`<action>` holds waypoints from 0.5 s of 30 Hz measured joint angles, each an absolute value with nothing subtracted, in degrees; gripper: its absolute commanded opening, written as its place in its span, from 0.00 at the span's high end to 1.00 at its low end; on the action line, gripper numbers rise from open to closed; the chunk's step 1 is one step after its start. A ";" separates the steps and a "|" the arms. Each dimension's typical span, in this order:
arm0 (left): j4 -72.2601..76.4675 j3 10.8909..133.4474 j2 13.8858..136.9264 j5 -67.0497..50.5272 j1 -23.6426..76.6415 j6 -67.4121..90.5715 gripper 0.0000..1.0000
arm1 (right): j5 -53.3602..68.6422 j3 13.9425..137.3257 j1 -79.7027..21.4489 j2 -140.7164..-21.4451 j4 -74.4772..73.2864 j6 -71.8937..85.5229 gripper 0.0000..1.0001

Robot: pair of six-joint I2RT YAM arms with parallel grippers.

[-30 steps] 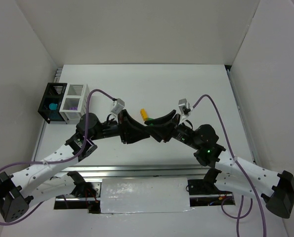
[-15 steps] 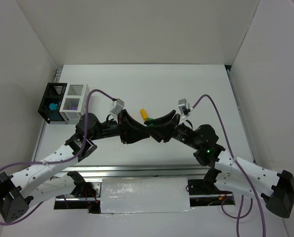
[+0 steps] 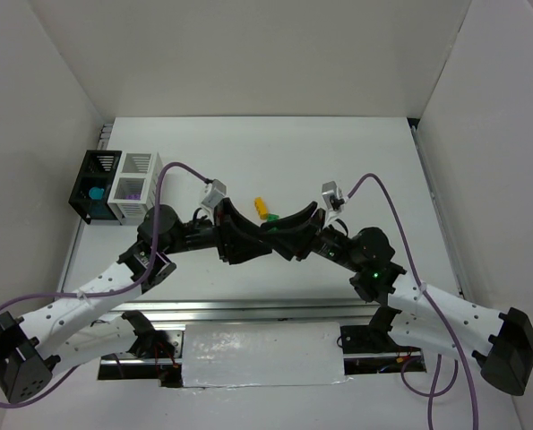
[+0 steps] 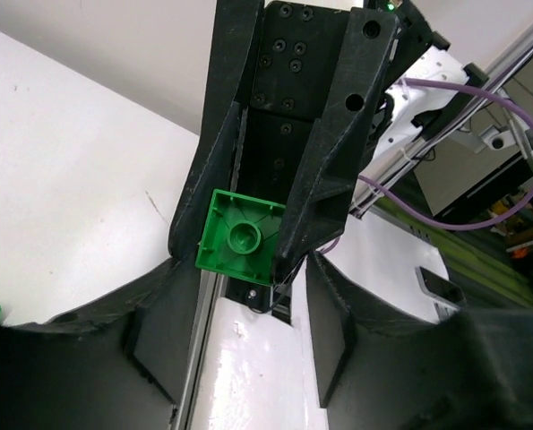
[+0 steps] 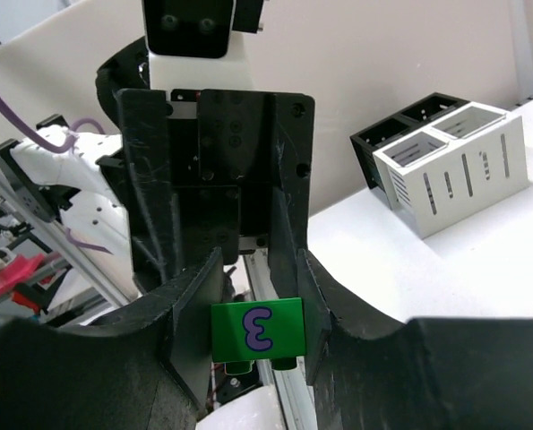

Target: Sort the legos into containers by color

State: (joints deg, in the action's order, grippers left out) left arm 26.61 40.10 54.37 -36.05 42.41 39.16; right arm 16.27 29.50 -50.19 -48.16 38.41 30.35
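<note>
Green studded plastic brick clamped in right gripper, left gripper released; yellow plastic brick lies just beyond both, unsorted; black slatted bin and white slatted bin part-filled.

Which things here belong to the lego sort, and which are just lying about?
Job: green lego in the right pincer; yellow lego; loose green lego; black bin holding a teal lego; white bin holding a purple lego.
Lying about: purple cables; white sheet over the front rail.

L gripper spread, R gripper clamped.
</note>
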 measured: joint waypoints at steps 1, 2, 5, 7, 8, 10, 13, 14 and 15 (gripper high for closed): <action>26.72 40.10 54.37 -36.12 42.41 39.24 0.51 | 16.34 29.43 -50.09 -48.16 38.74 30.52 1.00; 26.96 40.10 54.37 -36.49 42.41 39.07 0.57 | 16.49 29.34 -50.00 -48.16 39.40 31.03 1.00; 27.88 40.12 54.54 -36.53 42.33 39.11 0.70 | 16.49 29.06 -49.91 -48.01 41.23 32.32 1.00; 28.10 40.12 54.70 -36.77 42.30 39.24 0.84 | 16.51 28.93 -49.89 -48.03 41.56 32.62 1.00; 28.18 40.12 54.76 -36.82 42.30 39.27 0.92 | 16.58 28.91 -49.89 -48.03 41.56 32.75 1.00; 28.40 40.12 54.87 -36.91 42.26 39.29 1.00 | 16.71 28.91 -49.87 -48.25 41.85 32.95 1.00; 28.49 40.12 54.89 -36.93 42.17 39.31 1.00 | 17.26 28.93 -49.65 -49.17 42.41 33.21 0.54; 28.51 40.12 54.89 -36.86 42.13 39.29 1.00 | 17.34 28.93 -49.60 -49.39 42.61 33.36 0.01; 28.51 40.12 54.89 -36.86 42.13 39.29 1.00 | 17.37 28.93 -49.60 -49.60 42.94 33.50 0.00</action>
State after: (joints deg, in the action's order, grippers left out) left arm 28.51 40.12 54.89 -36.86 42.13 39.29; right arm 17.37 28.93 -49.60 -49.60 42.94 33.50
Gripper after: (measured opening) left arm 0.472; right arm 0.457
